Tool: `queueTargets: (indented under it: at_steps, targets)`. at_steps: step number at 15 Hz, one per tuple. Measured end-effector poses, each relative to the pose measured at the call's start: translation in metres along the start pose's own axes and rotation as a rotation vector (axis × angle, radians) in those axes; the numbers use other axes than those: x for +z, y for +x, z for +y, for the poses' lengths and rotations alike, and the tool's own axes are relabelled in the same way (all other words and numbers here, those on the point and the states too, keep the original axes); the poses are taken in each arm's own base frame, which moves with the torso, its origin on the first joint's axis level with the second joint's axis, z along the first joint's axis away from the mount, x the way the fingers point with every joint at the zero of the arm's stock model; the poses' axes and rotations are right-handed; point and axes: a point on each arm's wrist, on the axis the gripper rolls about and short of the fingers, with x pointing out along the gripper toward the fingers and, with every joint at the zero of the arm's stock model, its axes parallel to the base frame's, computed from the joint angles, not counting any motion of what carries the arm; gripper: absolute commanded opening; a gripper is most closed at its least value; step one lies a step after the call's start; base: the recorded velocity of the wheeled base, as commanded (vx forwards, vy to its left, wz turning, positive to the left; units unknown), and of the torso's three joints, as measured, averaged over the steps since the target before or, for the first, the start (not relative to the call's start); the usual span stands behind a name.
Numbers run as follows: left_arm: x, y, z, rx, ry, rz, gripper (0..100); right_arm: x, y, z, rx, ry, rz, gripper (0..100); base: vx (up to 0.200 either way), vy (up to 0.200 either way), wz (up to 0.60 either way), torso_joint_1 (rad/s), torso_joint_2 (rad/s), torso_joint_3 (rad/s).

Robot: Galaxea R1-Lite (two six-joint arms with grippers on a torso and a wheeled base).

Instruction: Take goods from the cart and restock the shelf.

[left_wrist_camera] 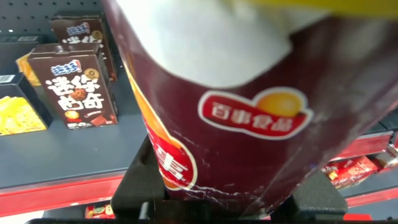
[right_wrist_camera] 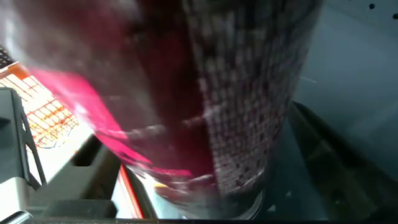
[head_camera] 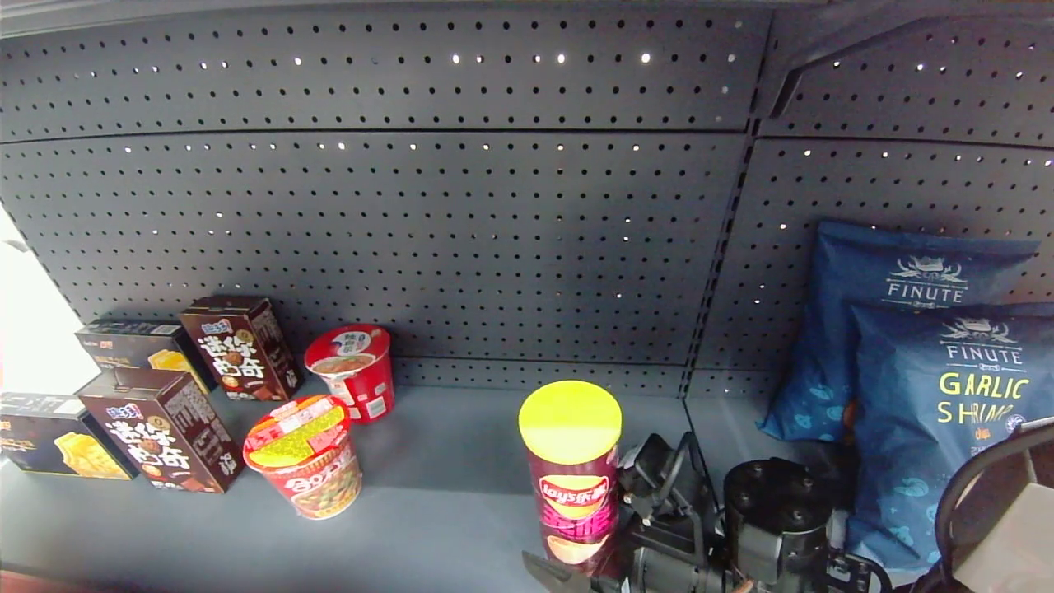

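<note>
A chips can (head_camera: pixel 570 486) with a yellow lid is seen upright above the grey shelf (head_camera: pixel 445 461), and a black robot arm (head_camera: pixel 741 519) is seen just right of its lower part. Two red noodle cups (head_camera: pixel 306 465) are found left of the can, four dark boxes (head_camera: pixel 165 436) farther left, and two blue snack bags (head_camera: pixel 930 395) well to its right.

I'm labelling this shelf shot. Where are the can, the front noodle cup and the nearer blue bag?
can (head_camera: pixel 570 486): head view, maroon side under the lid.
front cup (head_camera: pixel 309 484): head view, printed side wall.
nearer bag (head_camera: pixel 947 428): head view, front face.
</note>
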Motion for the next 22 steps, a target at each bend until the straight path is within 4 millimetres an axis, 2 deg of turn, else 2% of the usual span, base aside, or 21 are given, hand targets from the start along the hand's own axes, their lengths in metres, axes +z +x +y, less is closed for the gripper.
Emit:
queueTargets:
  at_steps: [2, 5, 10, 15, 18, 22]
  targets:
    - [-0.001, 0.001, 0.0, 0.0, -0.001, 0.005, 0, 0.001, -0.008, 0.001, -0.006, 0.0, 0.0, 100, 0.0, 0.0, 0.0, 0.0, 0.0, 0.0]
    - [-0.002, 0.001, 0.0, 0.001, -0.001, 0.008, 0, 0.003, -0.032, 0.003, -0.01, 0.0, 0.006, 100, 0.0, 0.0, 0.0, 0.0, 0.0, 0.0]
    - [-0.002, 0.001, 0.0, 0.003, 0.001, 0.006, 0, 0.008, -0.09, 0.006, -0.021, -0.002, -0.013, 100, 0.0, 0.0, 0.0, 0.0, 0.0, 0.0]
    - [0.008, -0.002, -0.001, -0.011, 0.08, -0.026, 0, 0.015, -0.141, -0.006, -0.158, -0.004, -0.087, 100, 0.0, 0.0, 0.0, 0.0, 0.0, 0.0]
    - [0.022, 0.004, -0.003, -0.105, 0.113, -0.014, 0, 0.017, -0.156, -0.009, -0.254, -0.002, -0.102, 100, 0.0, 0.0, 0.0, 0.0, 0.0, 0.0]
    - [0.038, 0.024, -0.004, -0.186, 0.106, 0.047, 0, 0.014, -0.16, -0.011, -0.282, 0.003, -0.067, 100, 0.0, 0.0, 0.0, 0.0, 0.0, 0.0]
